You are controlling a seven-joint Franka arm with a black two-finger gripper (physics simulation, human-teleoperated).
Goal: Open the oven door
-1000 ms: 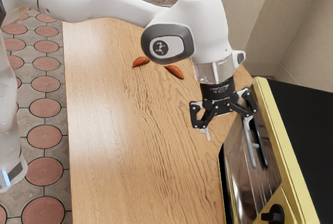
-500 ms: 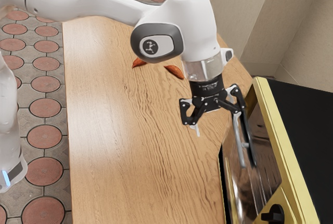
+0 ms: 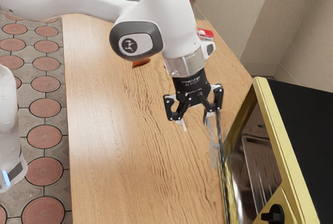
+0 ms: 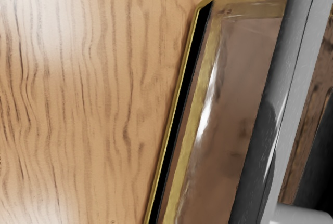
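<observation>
Partly opened oven, centre to lower right of the exterior view. The oven door point(image 3: 232, 185) stands swung out from the yellow oven body point(image 3: 284, 164), with the wire rack point(image 3: 263, 167) visible behind it; its long grey handle point(image 3: 214, 148) lies just right of centre in the exterior view. Our gripper point(image 3: 195, 124), near the middle of that view, has its two fingers apart with nothing clamped between them; the one nearer the oven is at the upper end of the handle (contact or a slight gap, we cannot tell which).

In the wrist view the glass panel point(image 4: 237, 99) and its yellow border lie beside the handle. We judge the door to be stiff and hinged along its lower edge, likely to move in an arc, with its weight helping once it leans well out. The smooth bar could slip along a lone finger, so a hooked pull near mid-length, outward and then down, would suit it best; the glass should be spared any knock. Opening seems well under way, with lowering probably left to finish.
</observation>
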